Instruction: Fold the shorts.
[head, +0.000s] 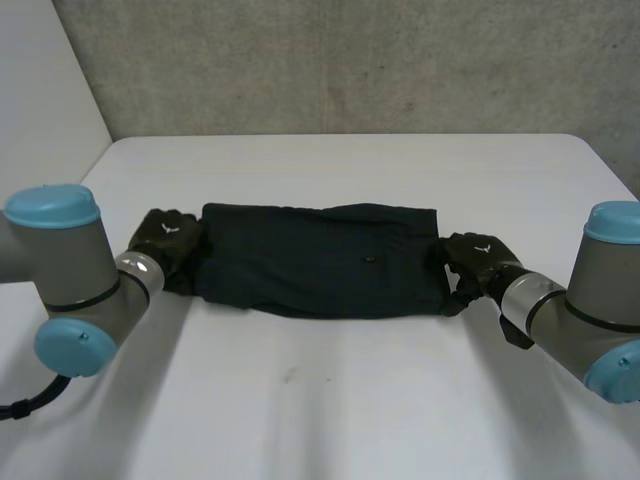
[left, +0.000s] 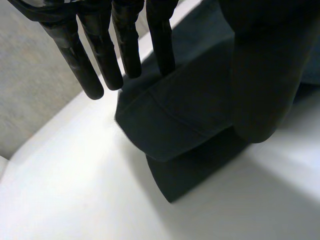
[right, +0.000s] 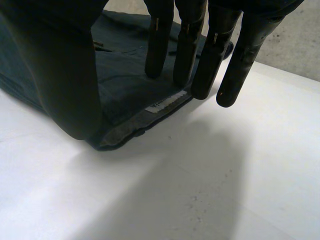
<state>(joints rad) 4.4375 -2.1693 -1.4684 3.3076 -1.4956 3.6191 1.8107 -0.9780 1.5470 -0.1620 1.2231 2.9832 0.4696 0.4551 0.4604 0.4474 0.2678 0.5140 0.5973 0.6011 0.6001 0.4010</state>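
A grey concrete wall (head: 350, 60) stands behind a white table (head: 330, 400), and the dark shorts (head: 320, 260) lie flat across the middle of it as one long folded band running from side to side. In the head view the left hand (head: 165, 240) sits at the band's left end and the right hand (head: 475, 258) at its right end, each black hand just at the cloth's short edge, with the left arm (head: 60, 270) and right arm (head: 590, 300) coming in from the near corners. That view does not show how the fingers stand; the wrist views do. In the left wrist view the fingers (left: 100, 55) hang straight and slightly spread over the far side of the shorts' end, one fingertip touching the cloth, while the thumb stands apart over the near side. The cloth lies loose between them, so this hand is open and has hold of nothing. The same view shows the end of the shorts as stacked layers, an upper hemmed flap lying over a lower one that juts out onto the table. In the right wrist view the fingers (right: 187, 50) are likewise straight, their tips at or just above the cloth's end, the thumb well apart at the near edge, nothing gripped. Here a small white label (right: 167, 102) shows on the edge under the fingertips.
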